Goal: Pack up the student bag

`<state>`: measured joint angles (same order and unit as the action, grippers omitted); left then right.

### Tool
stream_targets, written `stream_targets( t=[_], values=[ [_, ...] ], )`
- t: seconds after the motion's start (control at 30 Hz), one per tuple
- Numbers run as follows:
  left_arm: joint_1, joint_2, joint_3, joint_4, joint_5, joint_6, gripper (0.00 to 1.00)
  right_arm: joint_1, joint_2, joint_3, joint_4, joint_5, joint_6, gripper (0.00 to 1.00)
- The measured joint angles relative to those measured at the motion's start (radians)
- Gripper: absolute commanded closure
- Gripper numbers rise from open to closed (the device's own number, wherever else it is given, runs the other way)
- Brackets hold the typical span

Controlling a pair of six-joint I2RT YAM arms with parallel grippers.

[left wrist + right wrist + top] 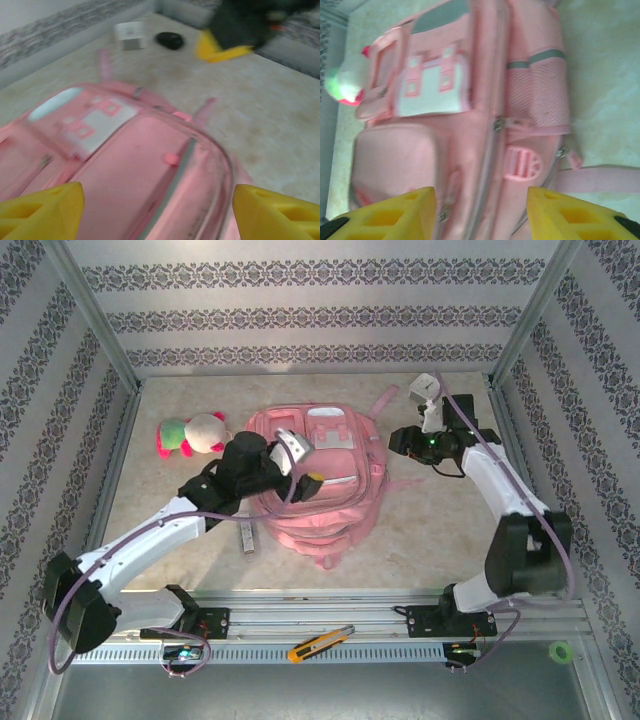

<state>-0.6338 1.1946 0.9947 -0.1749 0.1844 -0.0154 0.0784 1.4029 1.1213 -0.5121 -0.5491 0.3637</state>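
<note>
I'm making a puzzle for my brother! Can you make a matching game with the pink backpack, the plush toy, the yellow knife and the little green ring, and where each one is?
Things:
1 student bag
2 plush toy
3 utility knife
4 green ring

Places:
A on the metal rail at the front
B middle of the table
C near right corner
D left of the bag

Pairs: 1-B, 2-D, 3-A, 4-C

so the student bag (315, 490) is soft pink with a white patch. plush toy (190, 435) is pink, green and white. tabletop (420, 530) looks marbled beige, walls (310, 310) pale with dark ornate stripes. left claw (159, 210) and right claw (481, 212) are both yellow-fingered.
</note>
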Motion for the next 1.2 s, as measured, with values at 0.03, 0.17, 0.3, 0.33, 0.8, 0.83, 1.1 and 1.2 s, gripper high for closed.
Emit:
stream_targets(
  t=[0.03,0.17,0.3,0.33,0.8,0.83,1.1,1.2],
  values=[
    [0.016,-0.005,0.000,-0.021,-0.030,-0.051,0.24,0.022,-0.035,-0.020,0.003,0.005,0.013,0.50],
    [0.129,-0.008,-0.056,-0.074,-0.108,-0.279,0.28,0.145,-0.119,-0.137,0.021,0.027,0.083,0.51],
    [0.197,0.018,-0.207,-0.046,-0.109,-0.453,0.32,0.233,-0.090,-0.273,0.098,0.047,0.159,0.54],
    [0.198,0.034,-0.238,-0.031,-0.107,-0.483,0.32,0.244,-0.078,-0.305,0.124,0.049,0.182,0.55],
    [0.276,0.332,-0.219,0.230,-0.081,-0.582,0.32,0.484,-0.039,-0.545,0.608,0.182,0.506,0.61],
    [0.279,0.341,-0.204,0.235,-0.084,-0.567,0.31,0.494,-0.041,-0.550,0.621,0.192,0.512,0.59],
    [0.280,0.206,-0.187,0.232,-0.095,-0.331,0.26,0.487,-0.310,-0.575,0.558,0.260,0.485,0.53],
    [0.269,0.066,-0.216,0.243,-0.114,-0.146,0.26,0.438,-0.430,-0.575,0.503,0.261,0.428,0.53]
  ],
)
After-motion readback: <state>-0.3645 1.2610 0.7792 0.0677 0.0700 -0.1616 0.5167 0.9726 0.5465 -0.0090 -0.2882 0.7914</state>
